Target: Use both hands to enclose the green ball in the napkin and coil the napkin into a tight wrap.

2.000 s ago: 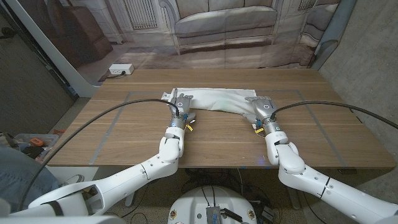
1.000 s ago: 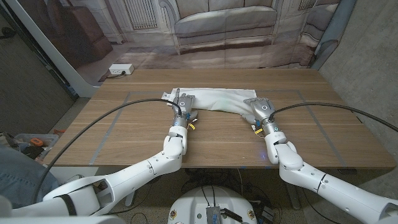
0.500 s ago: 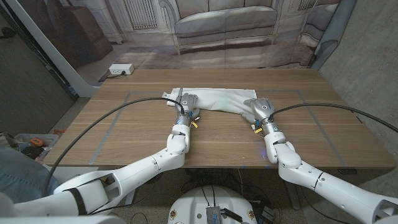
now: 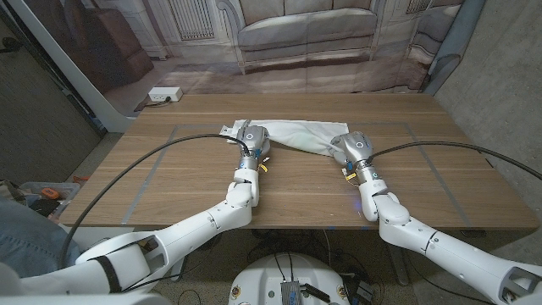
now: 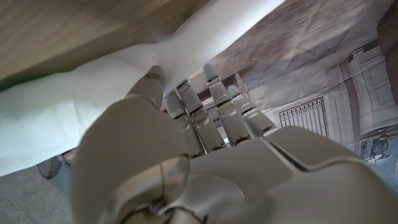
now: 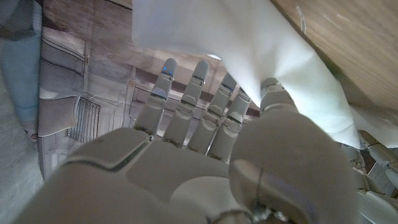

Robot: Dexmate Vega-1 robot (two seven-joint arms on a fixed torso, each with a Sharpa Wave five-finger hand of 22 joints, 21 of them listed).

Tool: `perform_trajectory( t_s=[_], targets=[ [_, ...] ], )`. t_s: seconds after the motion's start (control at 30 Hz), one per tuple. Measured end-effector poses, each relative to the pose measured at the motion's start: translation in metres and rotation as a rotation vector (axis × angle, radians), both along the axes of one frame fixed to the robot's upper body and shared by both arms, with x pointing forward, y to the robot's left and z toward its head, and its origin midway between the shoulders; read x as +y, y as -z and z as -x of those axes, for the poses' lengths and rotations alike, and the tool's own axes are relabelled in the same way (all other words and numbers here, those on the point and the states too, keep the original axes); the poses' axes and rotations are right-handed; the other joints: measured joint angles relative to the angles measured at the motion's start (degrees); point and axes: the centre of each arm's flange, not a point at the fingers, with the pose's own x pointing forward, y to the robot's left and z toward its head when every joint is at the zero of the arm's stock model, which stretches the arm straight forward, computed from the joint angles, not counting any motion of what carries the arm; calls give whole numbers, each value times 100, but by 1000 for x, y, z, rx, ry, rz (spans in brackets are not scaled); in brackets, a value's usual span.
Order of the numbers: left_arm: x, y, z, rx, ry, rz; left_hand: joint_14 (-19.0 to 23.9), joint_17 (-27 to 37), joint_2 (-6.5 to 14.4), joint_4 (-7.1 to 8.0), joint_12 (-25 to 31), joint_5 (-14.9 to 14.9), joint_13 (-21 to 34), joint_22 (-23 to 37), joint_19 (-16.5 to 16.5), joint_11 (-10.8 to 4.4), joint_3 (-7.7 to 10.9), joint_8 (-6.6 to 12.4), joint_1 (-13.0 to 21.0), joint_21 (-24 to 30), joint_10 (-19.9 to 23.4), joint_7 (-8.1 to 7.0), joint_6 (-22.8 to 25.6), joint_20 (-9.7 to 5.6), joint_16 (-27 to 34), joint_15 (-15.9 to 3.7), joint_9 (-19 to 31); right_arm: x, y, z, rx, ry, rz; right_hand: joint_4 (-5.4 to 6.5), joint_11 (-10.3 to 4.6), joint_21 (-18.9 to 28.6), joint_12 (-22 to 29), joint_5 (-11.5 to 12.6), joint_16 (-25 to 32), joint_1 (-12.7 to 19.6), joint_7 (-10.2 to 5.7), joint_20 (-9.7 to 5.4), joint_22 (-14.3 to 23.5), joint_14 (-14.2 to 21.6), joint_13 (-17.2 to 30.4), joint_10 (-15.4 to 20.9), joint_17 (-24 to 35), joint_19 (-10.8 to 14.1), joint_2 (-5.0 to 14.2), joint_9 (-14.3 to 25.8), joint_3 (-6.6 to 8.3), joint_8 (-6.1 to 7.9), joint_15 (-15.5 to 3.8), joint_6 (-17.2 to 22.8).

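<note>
White napkin [image 4: 298, 135] between left hand [image 4: 252, 139] and right hand [image 4: 351, 147].

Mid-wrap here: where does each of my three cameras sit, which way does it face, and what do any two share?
Head view: on the robot's head, looking down at the table; both arms, left hand and right hand at the napkin.
Left wrist view: behind the left hand, fingers reaching to the napkin.
Right wrist view: behind the right hand, facing the napkin.
All share the napkin.
</note>
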Motion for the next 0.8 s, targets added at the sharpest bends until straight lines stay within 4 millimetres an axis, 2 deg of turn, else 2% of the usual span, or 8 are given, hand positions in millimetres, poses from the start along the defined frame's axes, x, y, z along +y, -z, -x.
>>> perform_trajectory(
  t_s=[0.13,0.33,0.53,0.8],
  targets=[
    [0,-2,2,-12,20,17,190,0,60,3,0,-20,0,0,64,28,80,10,1,0,112,70,131,-17,-33,-80,-1,0,-2,-3,-11,-15,-11,14,-7,0,0,-21,0,28,0,0,0,40,0,42,0,0,28,0,15,0,1,59],
    [1,-8,5,-14,50,45,276,0,83,-26,0,-36,0,0,106,0,139,10,23,0,201,71,151,7,-33,-95,1,-3,-8,-7,-25,-21,-23,4,-5,-46,0,-43,-6,52,10,-2,0,61,0,93,0,-2,52,0,25,-1,-15,130],
    [0,-17,7,7,74,62,311,0,82,-18,0,-43,0,1,104,0,178,10,23,-11,261,92,171,5,-53,-119,4,-2,-18,-9,-29,-20,-24,14,1,-129,-1,-87,-51,66,11,-246,17,132,0,193,1,-253,66,-27,47,40,-29,190],
    [0,-34,11,34,90,78,451,1,81,21,-39,-44,-25,1,134,42,217,-14,22,-40,303,93,170,-25,-53,-156,9,3,-33,-11,-10,-15,-11,3,1,-134,-25,-132,-51,88,-10,-294,16,132,-14,193,1,-484,42,-28,58,41,-29,212]
  ],
)
